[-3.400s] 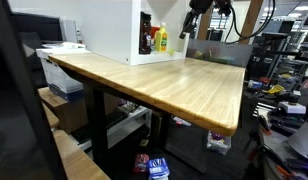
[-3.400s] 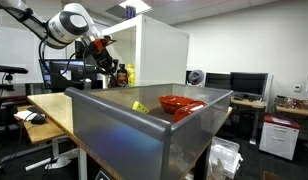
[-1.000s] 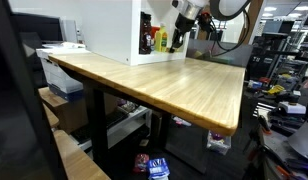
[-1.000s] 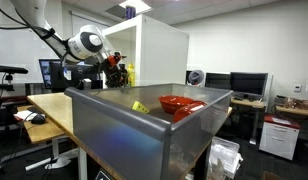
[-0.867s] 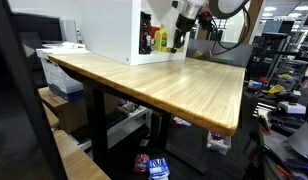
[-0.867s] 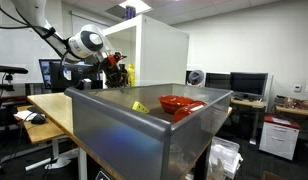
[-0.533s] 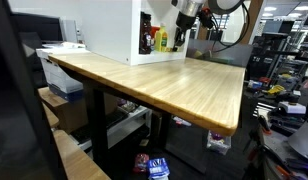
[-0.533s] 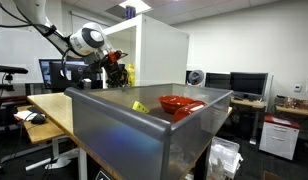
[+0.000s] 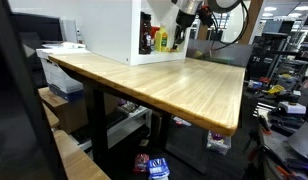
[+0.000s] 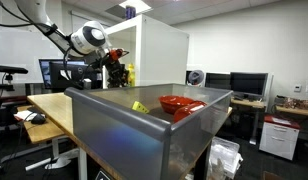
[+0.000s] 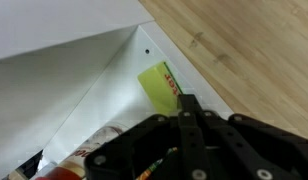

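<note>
My gripper point(image 11: 187, 102) is shut, its two black fingers pressed together with nothing between them. In the wrist view it points into the white shelf box point(image 11: 84, 70), just short of a yellow-green box point(image 11: 161, 88) lying ahead of the tips. A red item point(image 11: 64, 170) shows at the lower left. In both exterior views the gripper point(image 9: 182, 22) point(image 10: 115, 62) hangs at the open side of the white shelf box point(image 9: 114, 25), close to a yellow bottle point(image 9: 162, 40) and a dark bottle point(image 9: 147, 40) that stand inside.
The wooden table point(image 9: 164, 85) stretches from the shelf box toward the camera. A grey metal bin point(image 10: 124, 125) fills the foreground, with a red bowl point(image 10: 180, 103) and a small yellow thing point(image 10: 140, 106) inside. Desks with monitors point(image 10: 249, 84) stand behind.
The arm has swung from the right toward the shelf box opening, and over the last second crept slightly up and closer. The jaws stayed shut.
</note>
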Controlling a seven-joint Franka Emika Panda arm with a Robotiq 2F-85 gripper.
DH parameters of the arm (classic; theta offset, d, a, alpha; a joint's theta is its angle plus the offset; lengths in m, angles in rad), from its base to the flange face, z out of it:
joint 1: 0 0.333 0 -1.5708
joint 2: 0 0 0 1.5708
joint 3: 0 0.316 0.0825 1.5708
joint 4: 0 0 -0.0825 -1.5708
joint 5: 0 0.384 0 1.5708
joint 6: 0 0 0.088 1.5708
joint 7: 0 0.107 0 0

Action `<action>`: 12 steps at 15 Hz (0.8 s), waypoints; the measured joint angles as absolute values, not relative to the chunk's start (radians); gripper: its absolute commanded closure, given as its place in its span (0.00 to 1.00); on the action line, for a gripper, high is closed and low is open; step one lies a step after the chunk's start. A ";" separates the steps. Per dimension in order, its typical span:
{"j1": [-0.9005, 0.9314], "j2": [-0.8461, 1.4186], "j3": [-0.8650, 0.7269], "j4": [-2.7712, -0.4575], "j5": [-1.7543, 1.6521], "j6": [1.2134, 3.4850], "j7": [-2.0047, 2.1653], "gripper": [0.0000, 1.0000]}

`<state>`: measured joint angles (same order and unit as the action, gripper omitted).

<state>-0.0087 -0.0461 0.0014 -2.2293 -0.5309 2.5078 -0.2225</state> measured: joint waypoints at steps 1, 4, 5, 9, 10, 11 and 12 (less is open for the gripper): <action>-0.009 -0.046 0.000 -2.229 -0.533 2.507 -0.222 1.00; -0.011 -0.046 -0.007 -2.228 -0.542 2.506 -0.222 1.00; -0.011 -0.046 -0.009 -2.228 -0.544 2.506 -0.222 1.00; -0.011 -0.046 -0.015 -2.226 -0.555 2.506 -0.222 1.00; -0.011 -0.046 -0.016 -2.226 -0.559 2.506 -0.222 1.00; -0.011 -0.046 -0.017 -2.226 -0.562 2.506 -0.222 1.00; -0.011 -0.046 -0.018 -2.226 -0.564 2.506 -0.222 1.00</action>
<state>-0.0110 -0.0461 -0.0184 -2.2258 -0.5644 2.5055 -0.2224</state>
